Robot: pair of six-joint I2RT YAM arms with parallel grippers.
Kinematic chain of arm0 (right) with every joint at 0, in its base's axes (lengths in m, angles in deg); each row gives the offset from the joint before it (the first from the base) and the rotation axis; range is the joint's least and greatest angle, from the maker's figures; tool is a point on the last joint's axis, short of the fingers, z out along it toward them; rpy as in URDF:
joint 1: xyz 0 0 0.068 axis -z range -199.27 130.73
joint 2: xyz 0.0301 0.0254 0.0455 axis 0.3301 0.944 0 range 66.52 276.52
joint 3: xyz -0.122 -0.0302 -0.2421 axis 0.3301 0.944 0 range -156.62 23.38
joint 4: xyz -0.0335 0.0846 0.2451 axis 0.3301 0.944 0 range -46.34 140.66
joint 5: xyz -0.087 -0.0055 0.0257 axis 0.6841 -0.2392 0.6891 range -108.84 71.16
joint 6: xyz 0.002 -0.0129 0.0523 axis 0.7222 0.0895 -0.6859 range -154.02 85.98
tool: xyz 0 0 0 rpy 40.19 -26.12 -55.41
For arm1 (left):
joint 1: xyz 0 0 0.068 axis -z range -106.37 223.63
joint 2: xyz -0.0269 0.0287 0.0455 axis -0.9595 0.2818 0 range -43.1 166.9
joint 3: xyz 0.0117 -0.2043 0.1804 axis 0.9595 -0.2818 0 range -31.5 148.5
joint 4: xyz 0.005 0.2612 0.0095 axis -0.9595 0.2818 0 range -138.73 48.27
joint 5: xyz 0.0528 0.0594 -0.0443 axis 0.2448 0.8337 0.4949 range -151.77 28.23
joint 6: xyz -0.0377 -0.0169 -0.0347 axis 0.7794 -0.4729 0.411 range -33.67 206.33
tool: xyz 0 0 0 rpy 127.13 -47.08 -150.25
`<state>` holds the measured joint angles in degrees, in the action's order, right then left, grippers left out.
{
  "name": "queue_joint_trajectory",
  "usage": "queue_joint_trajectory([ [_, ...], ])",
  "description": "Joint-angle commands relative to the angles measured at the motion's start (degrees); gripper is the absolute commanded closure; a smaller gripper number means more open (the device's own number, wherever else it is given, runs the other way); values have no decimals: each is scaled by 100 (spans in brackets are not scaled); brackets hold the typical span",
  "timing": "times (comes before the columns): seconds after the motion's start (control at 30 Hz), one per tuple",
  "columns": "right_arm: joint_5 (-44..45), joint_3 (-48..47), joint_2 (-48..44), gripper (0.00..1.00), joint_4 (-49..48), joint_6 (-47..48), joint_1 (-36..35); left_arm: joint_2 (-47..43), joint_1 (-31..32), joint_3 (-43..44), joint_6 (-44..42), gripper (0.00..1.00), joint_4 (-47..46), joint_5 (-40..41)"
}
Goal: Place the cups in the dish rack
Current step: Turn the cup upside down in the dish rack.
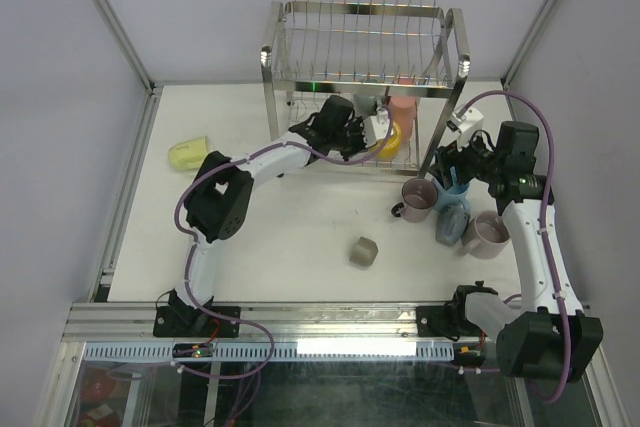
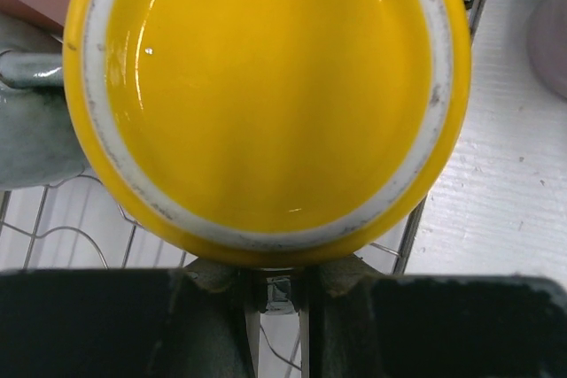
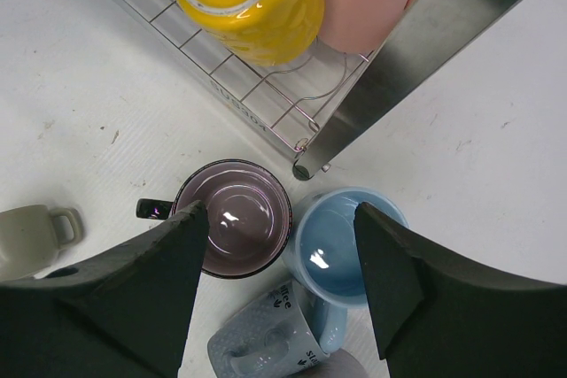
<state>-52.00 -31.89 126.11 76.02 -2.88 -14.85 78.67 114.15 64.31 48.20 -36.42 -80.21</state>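
My left gripper is inside the lower tier of the steel dish rack, shut on a yellow mug. The mug's underside fills the left wrist view above the gripper. The mug is held upside down over the rack wires beside a pink mug. My right gripper is open and empty. It hovers over a mauve mug and a light blue mug, in front of the rack leg.
A grey-blue mug lies on its side near another mauve mug. A small grey-beige mug sits mid-table and a pale yellow-green mug lies far left. Frame posts stand at the table's back corners.
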Motion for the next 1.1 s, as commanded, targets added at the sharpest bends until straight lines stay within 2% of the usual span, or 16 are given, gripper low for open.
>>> queue_joint_trajectory([
  [0.0, 31, -42, -87, 30, -266, -55, 41, 27, 8, 617, -6, 100, -489, -384],
  [0.37, -7, -73, -57, 31, -242, -47, 40, 498, 9, 1088, 290, 100, -498, -695],
  [0.87, -5, -64, -61, 31, -243, -46, 39, 861, 128, 1291, 453, 100, -497, -968],
  [1.07, -24, -55, -70, 31, -239, -54, 38, 947, 162, 1577, 497, 95, -496, -980],
])
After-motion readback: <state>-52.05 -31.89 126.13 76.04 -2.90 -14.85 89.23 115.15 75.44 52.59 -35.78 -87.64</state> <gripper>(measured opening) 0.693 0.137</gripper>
